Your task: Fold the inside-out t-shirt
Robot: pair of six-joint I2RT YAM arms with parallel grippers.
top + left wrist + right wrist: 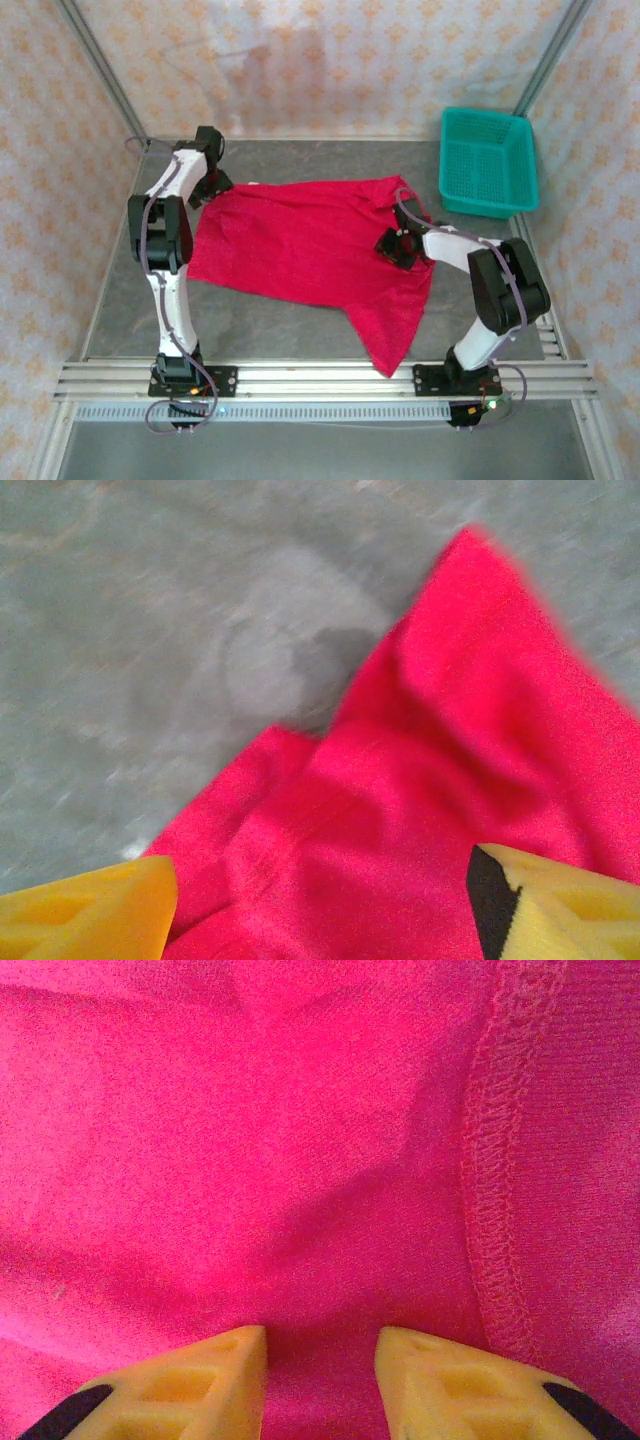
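The left hand (320, 910) gapes wide, the right hand (320, 1345) narrowly parted.

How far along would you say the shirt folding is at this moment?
Early. Done: the shirt lies spread on the table, though one end trails toward the near edge, and the far side is folded in with its sleeve. In hand: the left pincer stands open over its far-left corner; the right pincer sits on cloth beside a seam, grip unclear. Left: the near sleeve's fold and the folds after it.
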